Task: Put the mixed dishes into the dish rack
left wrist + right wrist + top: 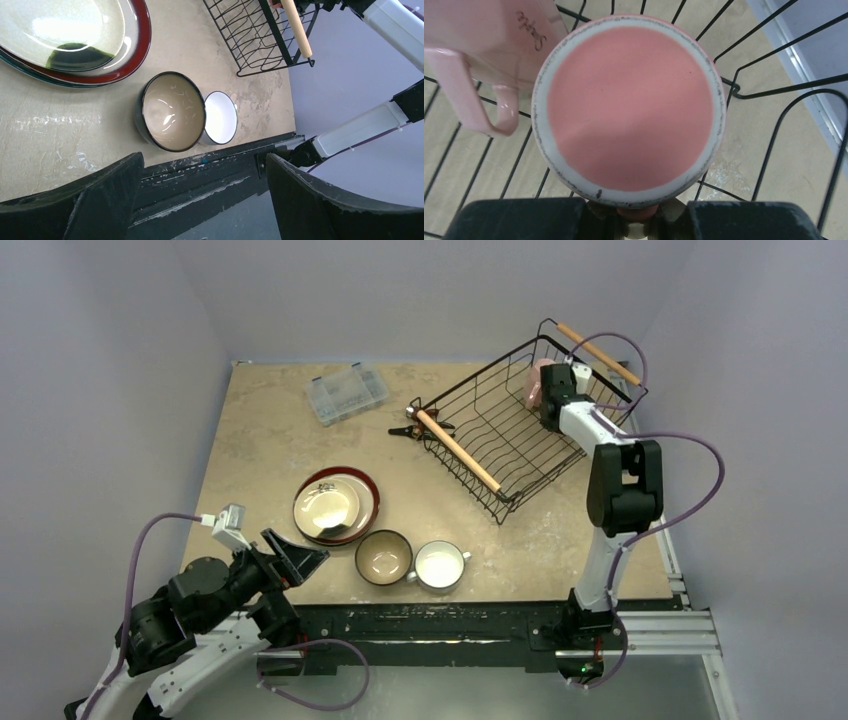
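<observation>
**A:** What is the biggest thing on the surface (260,440)?

**B:** The dish rack (459,451). It stands slanted at the far right. After it comes the red-rimmed plate (372,502), left of the middle, and the cream plate (326,508) lies on top of it.

**A:** And the smaller things?

**B:** A clear box (347,393) sits at the far side, left of the rack. The bowl (384,557) and the white cup (439,565) stand upright near the front edge. They touch each other, with the cup on the right.

**A:** Where are the mugs?

**B:** Both are inside the rack, at its far right corner. The right jaws are clamped on the pink mug (629,110), at a pink part low on its side, and its flat base faces the wrist camera. The other mug (479,45) is just beside it. I cannot tell whether they touch.

**A:** And the left jaws?

**B:** They are wide apart and hold nothing, above the near left edge. A small hand tool (404,429) lies just beside the left corner of the rack.
</observation>
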`<control>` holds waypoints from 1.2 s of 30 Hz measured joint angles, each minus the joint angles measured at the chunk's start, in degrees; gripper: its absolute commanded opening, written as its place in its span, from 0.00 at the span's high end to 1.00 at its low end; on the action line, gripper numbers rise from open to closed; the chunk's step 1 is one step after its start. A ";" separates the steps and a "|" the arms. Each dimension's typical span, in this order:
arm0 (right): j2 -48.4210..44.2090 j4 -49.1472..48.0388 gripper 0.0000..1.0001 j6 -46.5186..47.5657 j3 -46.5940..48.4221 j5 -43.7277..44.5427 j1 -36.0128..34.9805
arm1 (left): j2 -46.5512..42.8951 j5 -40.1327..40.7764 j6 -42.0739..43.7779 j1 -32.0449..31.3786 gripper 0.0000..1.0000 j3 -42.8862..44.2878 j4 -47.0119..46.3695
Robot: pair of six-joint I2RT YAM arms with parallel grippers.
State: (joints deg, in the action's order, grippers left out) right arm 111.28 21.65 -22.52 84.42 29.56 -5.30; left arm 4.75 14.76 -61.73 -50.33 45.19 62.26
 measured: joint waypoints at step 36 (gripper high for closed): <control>2.75 -5.38 0.34 0.68 4.09 0.00 1.14 | -2.03 0.15 -0.76 0.00 0.08 0.04 3.43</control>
State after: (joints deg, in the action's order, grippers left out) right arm 114.04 16.27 -21.85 88.51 29.56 -4.16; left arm 2.72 14.92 -62.50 -50.33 45.23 65.69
